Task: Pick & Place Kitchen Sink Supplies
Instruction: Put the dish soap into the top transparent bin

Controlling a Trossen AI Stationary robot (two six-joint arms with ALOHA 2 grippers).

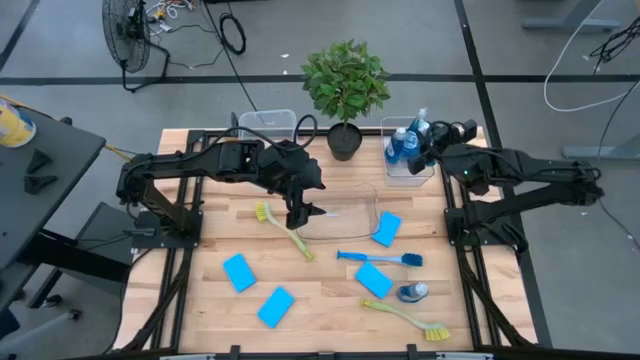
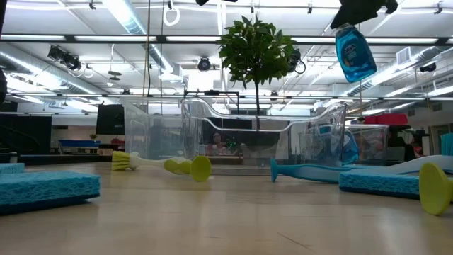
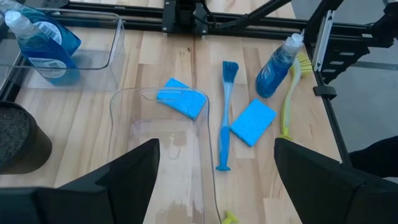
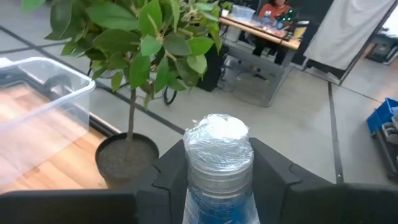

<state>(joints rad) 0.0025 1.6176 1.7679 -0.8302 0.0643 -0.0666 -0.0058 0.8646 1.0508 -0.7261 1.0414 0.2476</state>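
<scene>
Above the right rear bin (image 1: 432, 172), I am holding a bottle (image 2: 354, 51) in my right tool (image 4: 217, 177), left tool (image 1: 306, 212) gaping empty, while sponges, brushes and another bottle are lying unsorted on the table (image 1: 320, 300).

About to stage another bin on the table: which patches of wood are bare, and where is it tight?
Bare: the table's left strip, from the left arm's base down to the two sponges; also the centre front, between those and the right-hand cluster. Tight: front right, where sponge, blue brush, bottle and yellow brush crowd together.
</scene>
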